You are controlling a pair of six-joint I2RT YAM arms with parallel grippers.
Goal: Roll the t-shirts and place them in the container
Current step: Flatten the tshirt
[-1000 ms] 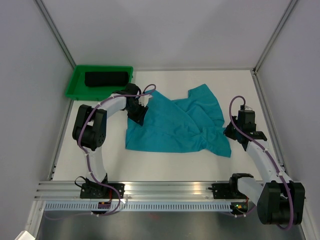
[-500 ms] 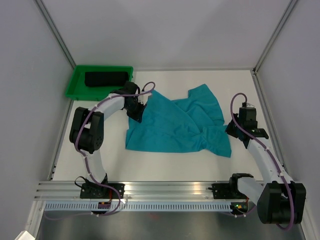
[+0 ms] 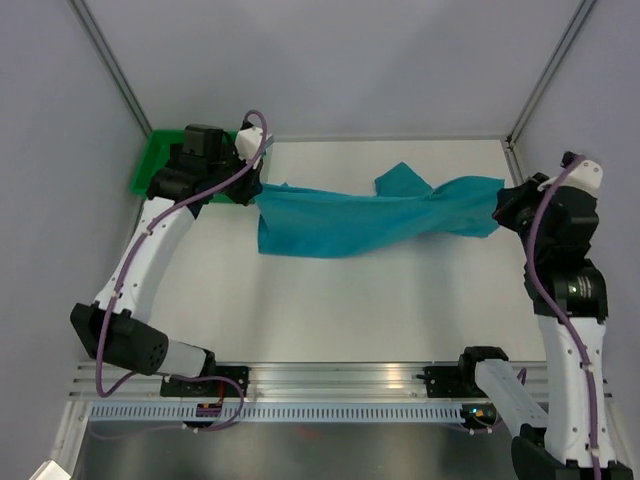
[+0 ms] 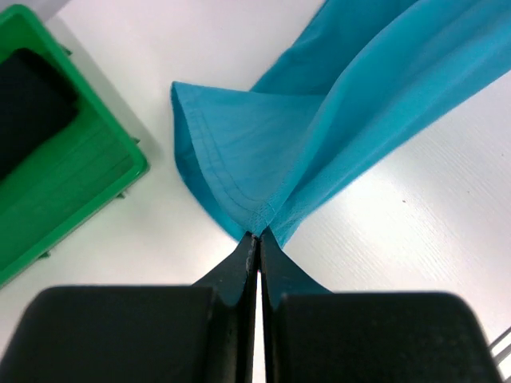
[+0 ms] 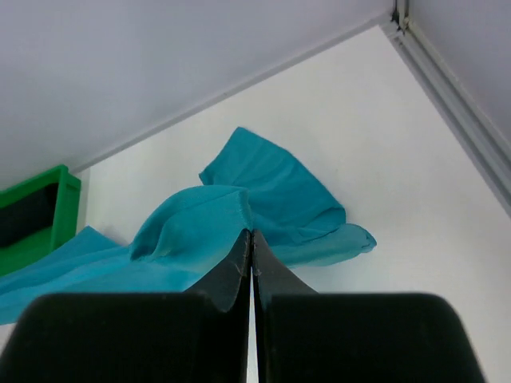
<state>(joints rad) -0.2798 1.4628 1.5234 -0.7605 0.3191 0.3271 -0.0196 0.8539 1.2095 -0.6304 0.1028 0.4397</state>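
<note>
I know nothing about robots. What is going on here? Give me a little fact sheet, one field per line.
teal t-shirt: stretched in a long band between the two pincers, over the white table
left pincer: shut on a hemmed corner of the shirt
right pincer: shut on the shirt's opposite end
black t-shirt: lies in the green tray, only partly in view
progress: the stretched shirt is not yet rolled

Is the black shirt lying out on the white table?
No, the black shirt lies inside the green tray, as the left wrist view shows.
</note>
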